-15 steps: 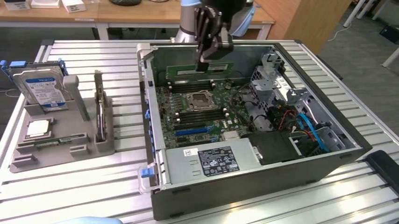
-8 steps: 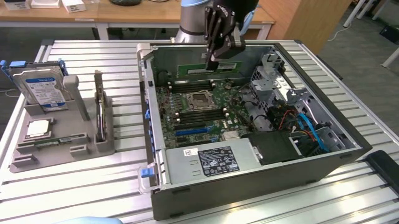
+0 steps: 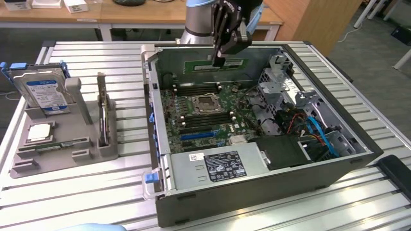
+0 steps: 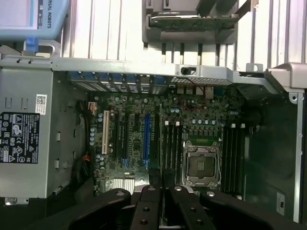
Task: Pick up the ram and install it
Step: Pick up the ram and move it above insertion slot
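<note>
Claw (image 3: 220, 61) clamps the ram (image 3: 198, 66), long axis level (parallel to the slots (image 3: 192, 89)). Free air around it; case wall (image 3: 170, 60) near.

In the exterior view the arm (image 3: 200, 19) is cut off by the picture's top edge, and the gripper (image 3: 219, 61), clamped on the ram (image 3: 236, 64), covers the stick's middle. The print on the hard drive (image 3: 45, 91) at the exterior view's left and on the power supply's label (image 3: 224, 166) is too small to read. A pale blue shape (image 3: 90, 227) at the near edge and a black bar (image 3: 398, 175) at the exterior view's right are cut off and cannot be identified
</note>
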